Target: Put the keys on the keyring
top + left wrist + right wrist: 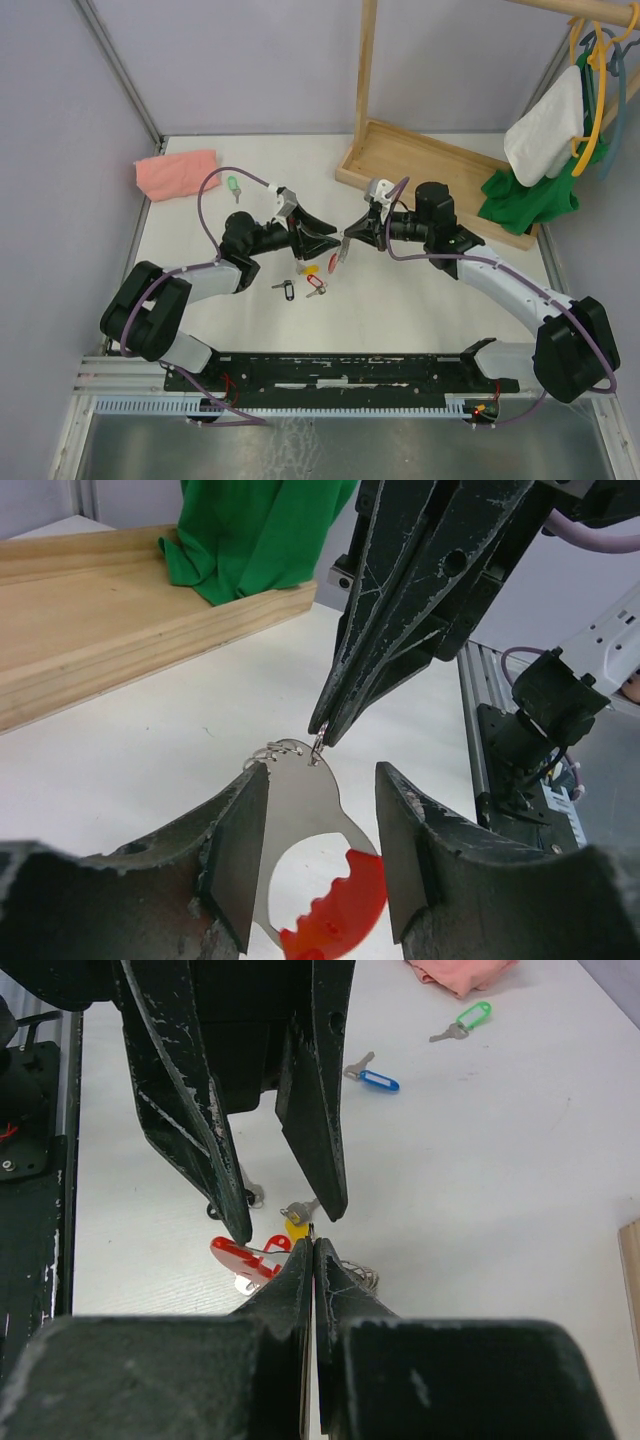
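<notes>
- The right gripper (313,1245) has its fingertips pressed together on the wire coil of the keyring (300,800).
- The left gripper (323,775) has its jaws apart, one finger on each side of the keyring's silver part.
- The yellow-tagged key (308,268), red-tagged key (316,287) and black-tagged key (285,290) lie on the table (430,300) near the grippers.
- The green-tagged key (233,185) lies near a pink cloth (178,172).

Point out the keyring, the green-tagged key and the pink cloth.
keyring (347,905), left wrist view, on its red crescent.
green-tagged key (472,1013), right wrist view, on its tag.
pink cloth (177,173), top external view, on its middle.
</notes>
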You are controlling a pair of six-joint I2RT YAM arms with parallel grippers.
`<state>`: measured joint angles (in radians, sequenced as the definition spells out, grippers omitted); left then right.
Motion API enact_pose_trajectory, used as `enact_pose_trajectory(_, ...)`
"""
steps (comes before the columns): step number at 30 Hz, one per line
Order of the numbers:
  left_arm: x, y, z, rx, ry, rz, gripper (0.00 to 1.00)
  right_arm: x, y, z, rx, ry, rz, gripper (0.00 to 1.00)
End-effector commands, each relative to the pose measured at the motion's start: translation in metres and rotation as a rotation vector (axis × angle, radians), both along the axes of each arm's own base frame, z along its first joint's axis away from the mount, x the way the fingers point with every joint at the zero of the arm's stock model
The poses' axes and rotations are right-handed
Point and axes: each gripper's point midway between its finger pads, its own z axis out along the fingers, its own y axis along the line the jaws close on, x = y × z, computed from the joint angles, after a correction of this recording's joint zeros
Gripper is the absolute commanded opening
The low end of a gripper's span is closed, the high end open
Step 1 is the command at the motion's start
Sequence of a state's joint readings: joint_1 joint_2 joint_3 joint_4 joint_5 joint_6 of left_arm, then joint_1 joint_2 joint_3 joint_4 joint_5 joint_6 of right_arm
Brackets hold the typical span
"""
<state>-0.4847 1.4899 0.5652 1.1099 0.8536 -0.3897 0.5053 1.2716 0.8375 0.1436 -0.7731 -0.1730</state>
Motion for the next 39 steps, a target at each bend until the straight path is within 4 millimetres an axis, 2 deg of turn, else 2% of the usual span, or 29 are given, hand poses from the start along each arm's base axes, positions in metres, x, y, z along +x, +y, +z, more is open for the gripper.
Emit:
enact_pose_trajectory(1, -0.010, 0.001, 0.016, -0.009, -0.159, -0.046, 0.49, -0.012, 0.006, 0.030, 0.075, -0.105, 0.079, 0.01)
enact_pose_trajectory(8, -0.015, 0.006, 0.024, -0.009, -0.204, -0.070, 0.34, -0.022, 0.008, 0.037, 0.102, -0.141, 0.134, 0.01)
enact_pose_trajectory(19, -0.027, 0.005, 0.028, -0.003, -0.212, -0.142, 0.34, -0.031, 0.009, 0.043, 0.120, -0.161, 0.182, 0.01)
enact_pose_trajectory(39, -0.024, 0.002, 0.038, -0.036, -0.189, -0.138, 0.37, -0.038, 0.011, 0.053, 0.155, -0.169, 0.212, 0.01)
